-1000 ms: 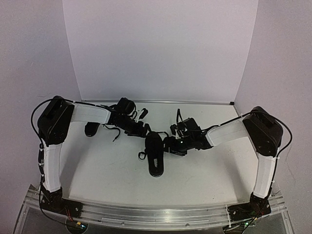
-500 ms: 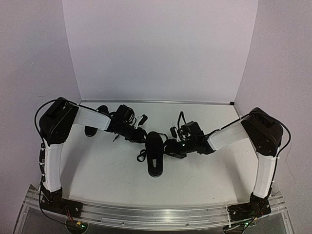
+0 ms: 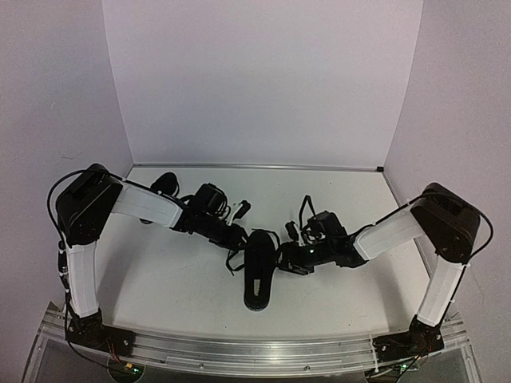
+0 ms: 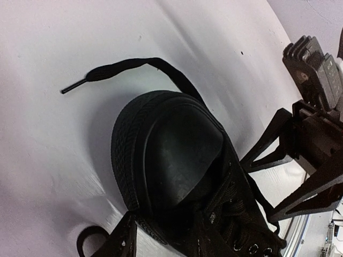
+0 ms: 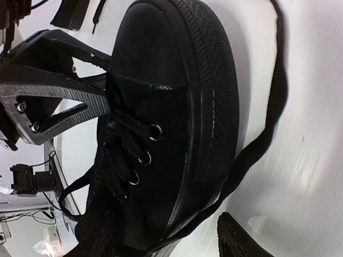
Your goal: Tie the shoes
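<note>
Top external view: left claw [image 3: 239,237] and right claw [image 3: 283,258], fingers apart on both, flank a black shoe [image 3: 257,275] on the white worktop [image 3: 176,279] — loose lace [image 4: 134,63] trailing past its toe.

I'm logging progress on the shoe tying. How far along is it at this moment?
Nothing looks tied yet. The near shoe has its lace lying loose on the table, with no knot or bow showing. In hand: the left gripper and right gripper sit open at either side of that shoe's laced part, apparently holding nothing. Left: tying this shoe, then the second shoe behind the left arm.
</note>
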`<move>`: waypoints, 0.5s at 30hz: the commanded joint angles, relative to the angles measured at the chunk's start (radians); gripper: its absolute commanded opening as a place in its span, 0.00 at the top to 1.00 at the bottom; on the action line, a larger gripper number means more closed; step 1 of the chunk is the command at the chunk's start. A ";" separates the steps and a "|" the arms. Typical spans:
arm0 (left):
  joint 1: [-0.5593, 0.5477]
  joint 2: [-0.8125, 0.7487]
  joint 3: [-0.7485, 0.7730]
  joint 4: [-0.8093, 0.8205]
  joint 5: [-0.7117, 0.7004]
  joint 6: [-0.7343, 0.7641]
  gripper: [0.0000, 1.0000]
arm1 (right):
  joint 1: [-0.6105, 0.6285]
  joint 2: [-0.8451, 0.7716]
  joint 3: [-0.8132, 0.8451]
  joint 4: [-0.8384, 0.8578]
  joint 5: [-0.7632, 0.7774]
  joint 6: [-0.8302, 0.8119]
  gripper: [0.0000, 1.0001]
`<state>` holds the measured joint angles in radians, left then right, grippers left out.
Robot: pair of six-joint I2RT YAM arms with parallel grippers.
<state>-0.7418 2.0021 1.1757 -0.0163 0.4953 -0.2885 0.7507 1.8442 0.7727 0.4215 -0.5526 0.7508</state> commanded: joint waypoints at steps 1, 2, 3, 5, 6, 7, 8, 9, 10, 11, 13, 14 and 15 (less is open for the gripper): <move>-0.030 -0.129 -0.065 -0.075 0.004 0.001 0.63 | 0.007 -0.165 -0.047 -0.071 0.044 -0.007 0.39; -0.028 -0.153 -0.074 -0.097 -0.021 0.004 0.61 | 0.008 -0.207 -0.043 -0.132 0.081 -0.036 0.39; -0.023 -0.175 -0.080 -0.114 -0.042 0.008 0.59 | 0.007 -0.248 -0.032 -0.206 0.130 -0.065 0.39; -0.006 -0.218 -0.084 -0.136 -0.075 0.006 0.54 | 0.001 -0.303 0.011 -0.321 0.231 -0.142 0.39; 0.005 -0.232 -0.081 -0.151 -0.085 0.005 0.52 | -0.003 -0.325 0.036 -0.391 0.278 -0.172 0.39; 0.014 -0.243 -0.074 -0.167 -0.093 0.007 0.49 | -0.012 -0.326 0.063 -0.426 0.320 -0.213 0.39; 0.023 -0.248 -0.066 -0.190 -0.106 0.013 0.46 | -0.022 -0.315 0.101 -0.484 0.369 -0.239 0.40; 0.032 -0.252 -0.052 -0.208 -0.119 0.020 0.44 | -0.026 -0.291 0.142 -0.520 0.407 -0.273 0.41; 0.039 -0.254 -0.040 -0.231 -0.124 0.026 0.42 | -0.029 -0.267 0.180 -0.560 0.436 -0.306 0.42; 0.046 -0.258 -0.034 -0.245 -0.128 0.030 0.41 | -0.030 -0.233 0.223 -0.591 0.462 -0.333 0.44; 0.057 -0.274 -0.030 -0.265 -0.135 0.032 0.38 | -0.030 -0.155 0.304 -0.636 0.492 -0.385 0.45; 0.062 -0.282 -0.032 -0.271 -0.135 0.031 0.37 | -0.030 -0.116 0.339 -0.651 0.499 -0.405 0.45; 0.064 -0.290 -0.034 -0.278 -0.136 0.031 0.36 | -0.030 -0.082 0.368 -0.664 0.505 -0.430 0.46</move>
<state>-0.6910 1.7675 1.1076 -0.2197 0.3907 -0.2771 0.7219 1.6333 1.0264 -0.0763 -0.1754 0.4711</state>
